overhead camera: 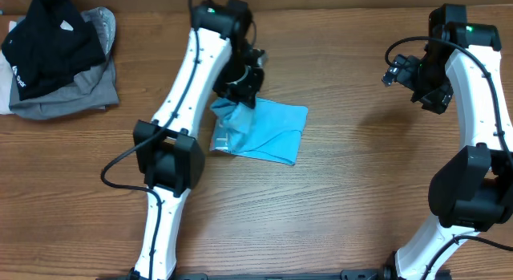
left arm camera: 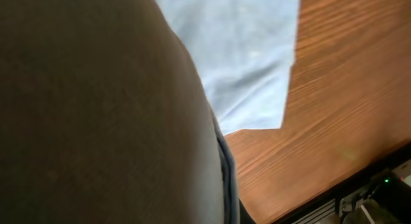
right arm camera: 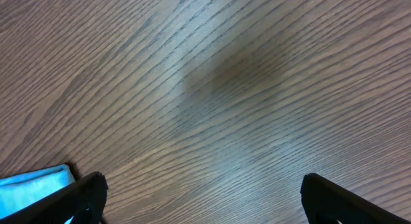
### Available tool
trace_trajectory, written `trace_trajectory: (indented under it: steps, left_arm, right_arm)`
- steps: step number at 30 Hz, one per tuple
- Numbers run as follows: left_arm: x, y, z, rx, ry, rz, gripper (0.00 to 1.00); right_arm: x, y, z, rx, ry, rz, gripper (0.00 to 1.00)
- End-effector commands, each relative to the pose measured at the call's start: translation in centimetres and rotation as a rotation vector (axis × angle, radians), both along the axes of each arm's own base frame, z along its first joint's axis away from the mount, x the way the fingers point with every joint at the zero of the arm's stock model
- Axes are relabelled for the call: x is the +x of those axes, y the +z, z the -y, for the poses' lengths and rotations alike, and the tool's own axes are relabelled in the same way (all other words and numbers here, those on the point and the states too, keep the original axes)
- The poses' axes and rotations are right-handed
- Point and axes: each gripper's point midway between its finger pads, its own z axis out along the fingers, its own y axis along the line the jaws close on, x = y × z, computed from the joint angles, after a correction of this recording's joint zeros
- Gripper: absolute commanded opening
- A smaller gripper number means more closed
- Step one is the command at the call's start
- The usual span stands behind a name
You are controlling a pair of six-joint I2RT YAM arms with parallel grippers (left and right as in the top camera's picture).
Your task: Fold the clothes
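The light sky-blue T-shirt [overhead camera: 268, 131] lies folded into a small rectangle at the table's middle. Its upper left corner is pulled up towards my left gripper [overhead camera: 240, 95], which sits right on that corner and appears shut on the fabric. In the left wrist view a dark blurred mass close to the lens hides the fingers; the pale blue shirt [left arm camera: 244, 51] shows beyond it on the wood. My right gripper [overhead camera: 395, 71] is open and empty, raised over bare wood far to the right. In the right wrist view its fingers [right arm camera: 202, 185] are wide apart, with a shirt corner [right arm camera: 32, 189] at lower left.
A black garment [overhead camera: 48, 39] with a small white logo lies on a grey garment [overhead camera: 72, 95] at the table's far left corner. The table's front edge and a dark frame [left arm camera: 359, 192] show in the left wrist view.
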Motion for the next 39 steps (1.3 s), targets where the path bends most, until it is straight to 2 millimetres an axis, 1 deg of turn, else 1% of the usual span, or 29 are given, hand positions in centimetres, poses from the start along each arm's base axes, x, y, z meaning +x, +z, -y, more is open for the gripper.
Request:
trace_trajectory:
  steps: [1, 4, 6, 9, 10, 11, 12, 14, 17, 19, 20, 22, 23, 24, 26, 27, 28, 29, 30, 31, 32, 33, 34, 36, 38, 39]
  left_arm:
    - [-0.5, 0.0, 1.9, -0.005, -0.031, 0.017, 0.05]
    - [-1.0, -0.5, 2.9, -0.004, -0.056, 0.009, 0.09]
    - [-1.2, -0.9, 3.5, -0.003, -0.070, 0.004, 0.17]
    - [-1.3, -1.6, 4.4, -0.005, -0.087, 0.006, 0.19]
    - [-1.3, -1.9, 4.7, -0.005, -0.092, 0.005, 0.28]
    - [-1.4, -2.2, 5.0, -0.008, -0.097, 0.000, 0.46]
    - [-1.5, -2.5, 5.2, -0.008, -0.102, -0.005, 0.51]
    - [-1.8, -3.1, 5.8, -0.011, -0.113, -0.016, 0.38]
    - [-2.2, -3.5, 7.0, -0.046, -0.124, -0.034, 0.35]
    - [-2.4, -3.4, 8.1, -0.079, -0.144, -0.028, 0.34]
    - [-2.4, -3.4, 8.3, -0.084, -0.155, -0.020, 0.33]
    - [-2.2, -3.2, 8.4, -0.082, -0.159, -0.008, 0.27]
    - [-2.1, -3.0, 8.2, -0.075, -0.156, -0.004, 0.23]
    - [-1.8, -2.8, 7.7, -0.064, -0.149, 0.005, 0.22]
    - [-0.6, -2.0, 5.6, -0.012, -0.111, 0.040, 0.21]
    - [0.3, -1.6, 4.1, 0.033, -0.074, 0.063, 0.22]
    - [1.0, -1.2, 2.6, 0.074, -0.042, 0.081, 0.27]
    - [1.7, -0.9, 0.8, 0.124, -0.005, 0.094, 0.31]
    - [2.4, -0.8, -0.9, 0.157, 0.023, 0.107, 0.42]
    - [2.9, -0.8, -1.9, 0.152, 0.049, 0.100, 0.70]
    - [3.0, -0.8, -2.3, 0.121, 0.069, 0.081, 0.81]
    - [2.8, -1.0, -2.2, 0.062, 0.071, 0.042, 0.83]
    - [2.5, -1.2, -2.1, 0.015, 0.060, 0.011, 0.88]
    - [1.9, -2.4, -2.9, 0.004, 0.071, -0.049, 0.97]
    - [1.0, -3.7, -3.8, 0.022, 0.077, -0.107, 0.99]
    - [0.5, -4.3, -3.8, 0.023, 0.068, -0.132, 0.99]
  right_arm:
    - [0.3, 1.3, 0.1, -0.011, -0.001, 0.040, 1.00]
    - [0.3, 1.3, 0.1, -0.011, -0.001, 0.040, 1.00]
    - [0.3, 1.3, 0.1, -0.011, -0.001, 0.040, 1.00]
    - [0.3, 1.3, 0.1, -0.011, -0.001, 0.040, 1.00]
    - [0.3, 1.3, 0.1, -0.011, -0.001, 0.040, 1.00]
    - [0.3, 1.3, 0.1, -0.011, -0.001, 0.040, 1.00]
    - [0.3, 1.3, 0.1, -0.011, -0.001, 0.040, 1.00]
    - [0.3, 1.3, 0.1, -0.011, -0.001, 0.040, 1.00]
    - [0.3, 1.3, 0.1, -0.011, -0.001, 0.040, 1.00]
    - [0.3, 1.3, 0.1, -0.011, -0.001, 0.040, 1.00]
    - [0.3, 1.3, 0.1, -0.011, -0.001, 0.040, 1.00]
    - [0.3, 1.3, 0.1, -0.011, -0.001, 0.040, 1.00]
    - [0.3, 1.3, 0.1, -0.011, -0.001, 0.040, 1.00]
    - [0.3, 1.3, 0.1, -0.011, -0.001, 0.040, 1.00]
    - [0.3, 1.3, 0.1, -0.011, -0.001, 0.040, 1.00]
    - [0.3, 1.3, 0.1, -0.011, -0.001, 0.040, 1.00]
    - [0.3, 1.3, 0.1, -0.011, -0.001, 0.040, 1.00]
    - [0.3, 1.3, 0.1, -0.011, -0.001, 0.040, 1.00]
    - [0.3, 1.3, 0.1, -0.011, -0.001, 0.040, 1.00]
    - [0.3, 1.3, 0.1, -0.011, -0.001, 0.040, 1.00]
    - [0.3, 1.3, 0.1, -0.012, -0.001, 0.040, 1.00]
    - [0.3, 1.3, 0.1, -0.011, -0.001, 0.040, 1.00]
    - [0.3, 1.3, 0.1, -0.011, -0.001, 0.040, 1.00]
    - [0.3, 1.3, 0.1, -0.011, -0.001, 0.040, 1.00]
    - [0.3, 1.3, 0.1, -0.011, -0.001, 0.040, 1.00]
    - [0.3, 1.3, 0.1, -0.011, -0.001, 0.040, 1.00]
